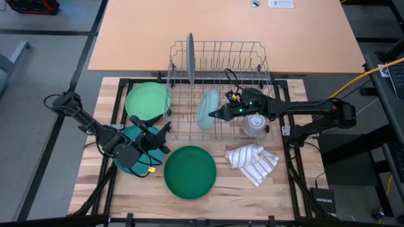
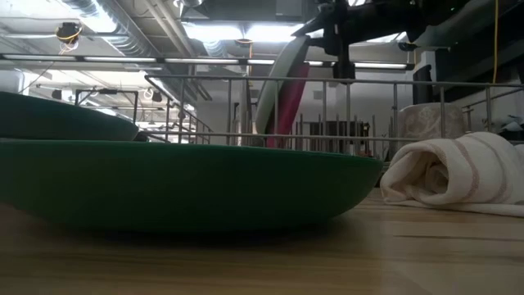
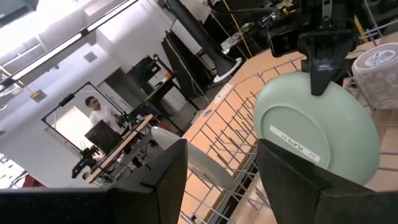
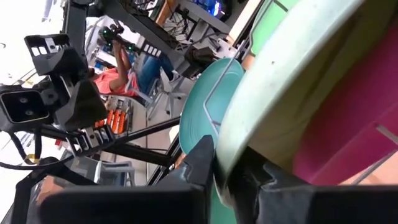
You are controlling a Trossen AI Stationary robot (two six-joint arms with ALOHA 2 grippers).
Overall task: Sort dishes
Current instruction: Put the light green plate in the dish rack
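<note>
High view: right gripper [image 1: 214, 114] inside wire rack [image 1: 218, 47], fingers pinching rim of pale green plate [image 1: 207, 109], stood on edge between wires so it stays upright. Left gripper [image 1: 165, 129] over teal dish [image 1: 129, 153] near desk's left edge, jaws spread, empty, waiting.

Low view: dark green bowl [image 2: 180, 180] flat on desk, unsorted; striped cloth [image 2: 458, 176] beside.

Left wrist view: plate leans in rack.

Right wrist view: fingers [image 4: 199, 165] straddle rim; pink dish [image 4: 348, 130] behind.
</note>
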